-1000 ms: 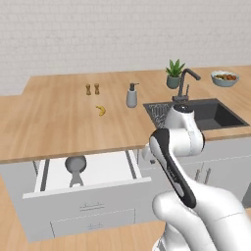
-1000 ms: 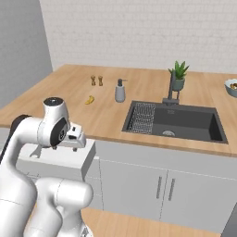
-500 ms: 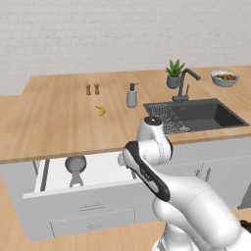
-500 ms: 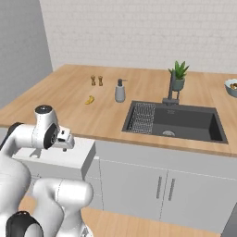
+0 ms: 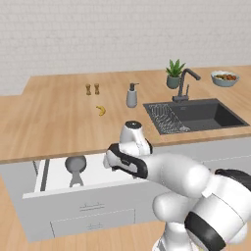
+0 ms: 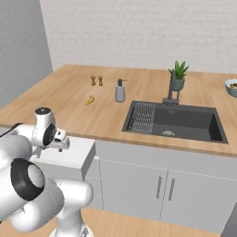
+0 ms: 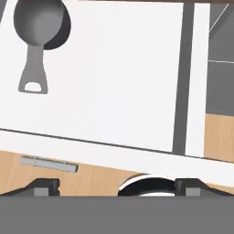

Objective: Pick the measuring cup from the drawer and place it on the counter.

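lying in the white pull-out drawer [image 5: 98,179], the small dark-grey metal measuring cup [image 7: 39,34] looks light, hard and slippery. grab its flat handle. the two-finger claw [image 7: 116,186] is wide open and empty.

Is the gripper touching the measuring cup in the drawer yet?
Apart. In the hand view the measuring cup lies at the far corner of the drawer, with bare white floor between it and the open gripper.

Soap dispenser [image 5: 131,95] beside the sink [image 5: 206,115] — banana [image 5: 101,110], plant [image 5: 174,73], bowl [image 5: 225,78] nearby.
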### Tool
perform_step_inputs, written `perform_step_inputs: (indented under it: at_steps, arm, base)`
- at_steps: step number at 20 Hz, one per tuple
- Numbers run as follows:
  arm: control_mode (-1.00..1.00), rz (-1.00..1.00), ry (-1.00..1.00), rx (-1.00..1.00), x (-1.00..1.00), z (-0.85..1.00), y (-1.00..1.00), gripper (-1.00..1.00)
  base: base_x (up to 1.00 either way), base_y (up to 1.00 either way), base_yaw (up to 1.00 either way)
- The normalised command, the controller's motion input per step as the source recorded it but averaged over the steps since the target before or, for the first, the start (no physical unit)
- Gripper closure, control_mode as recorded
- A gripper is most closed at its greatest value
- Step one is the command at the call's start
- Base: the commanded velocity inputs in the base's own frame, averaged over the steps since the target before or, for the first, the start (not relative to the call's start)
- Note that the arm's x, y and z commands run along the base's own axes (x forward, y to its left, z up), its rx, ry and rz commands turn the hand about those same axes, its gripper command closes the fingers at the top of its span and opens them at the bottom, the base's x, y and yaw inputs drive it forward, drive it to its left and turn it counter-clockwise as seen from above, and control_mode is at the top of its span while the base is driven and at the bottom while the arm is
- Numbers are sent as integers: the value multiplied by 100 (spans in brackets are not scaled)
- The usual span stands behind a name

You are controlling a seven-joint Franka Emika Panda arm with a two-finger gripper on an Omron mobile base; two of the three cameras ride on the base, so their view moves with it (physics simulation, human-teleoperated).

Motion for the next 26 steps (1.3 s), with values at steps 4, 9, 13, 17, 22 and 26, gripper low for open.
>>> perform_step_inputs:
  at_steps: [4,9,13,17,22,26]
  arm:
    - [-100,0,4,0,39,-32,1,-100]
    - [-100,0,1,0,25,-54,2,-100]
    - [-100,0,0,-1,10,-74,13,-100]
    - [-100,0,7,-1,5,-51,10,-100]
    - [-100,0,16,0,-20,-19,10,-100]
    - [-100,0,11,0,-100,-14,8,-100]
  base:
    - [0,0,0]
    - [0,0,0]
    - [0,0,0]
    - [0,0,0]
    - [0,0,0]
    - [0,0,0]
